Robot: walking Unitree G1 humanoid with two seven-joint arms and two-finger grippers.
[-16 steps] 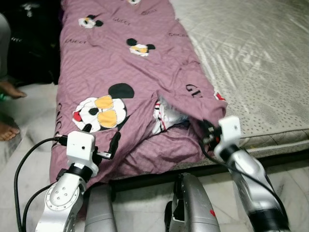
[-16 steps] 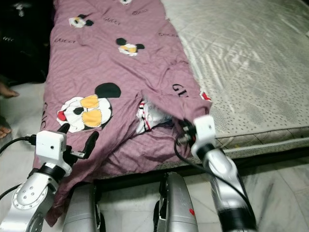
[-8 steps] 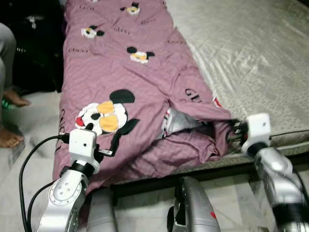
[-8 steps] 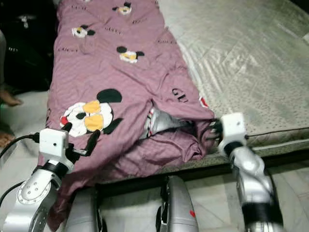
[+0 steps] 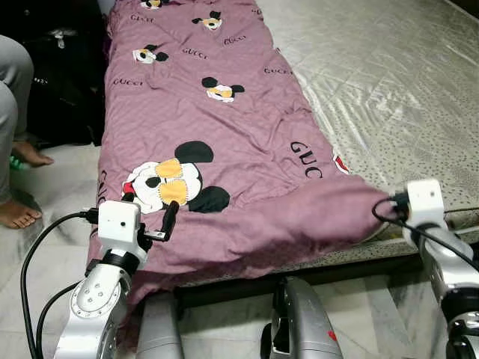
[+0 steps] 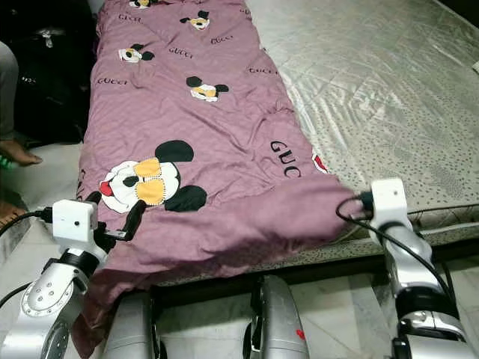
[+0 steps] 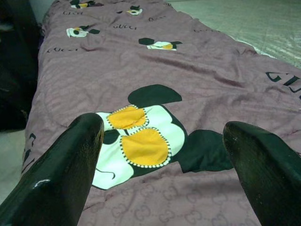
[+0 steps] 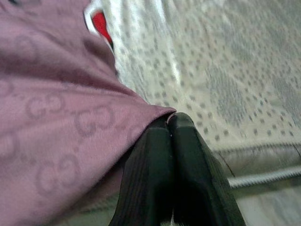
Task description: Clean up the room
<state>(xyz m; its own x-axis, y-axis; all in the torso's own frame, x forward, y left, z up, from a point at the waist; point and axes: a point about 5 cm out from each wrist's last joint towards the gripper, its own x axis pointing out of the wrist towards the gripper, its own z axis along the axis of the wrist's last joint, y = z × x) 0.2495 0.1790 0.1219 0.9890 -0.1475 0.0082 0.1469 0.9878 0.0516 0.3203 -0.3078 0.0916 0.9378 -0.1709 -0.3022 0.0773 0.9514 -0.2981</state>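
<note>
Half the bed (image 5: 419, 97) is covered at best: the pale mattress fills the upper right of the head views, bare and shiny, while the purple blanket (image 5: 217, 142) runs down the left-centre strip from the top edge to the foot of the bed. That blanket, printed with cartoon mice and lettering, lies fairly flat along its length, but its near end bunches into a thick roll across the lower middle of the frame, and its left edge droops over the side toward the tiled floor (image 5: 52, 224). So, by my reading, the spreading is under way and nearly finished: only the near hem needs pulling square. Right gripper (image 8: 170, 123), at the lower right, is pinched tight on the blanket's corner, fingers pressed together with purple cloth caught between them right at the mattress edge. Left gripper (image 7: 162, 141), at the lower left, has its fingers spread wide and holds nothing, poised over the big mouse print near the drooping side. A person's bare foot (image 5: 19, 213) and grey trouser leg stand at the far left edge, well apart from the arms.
</note>
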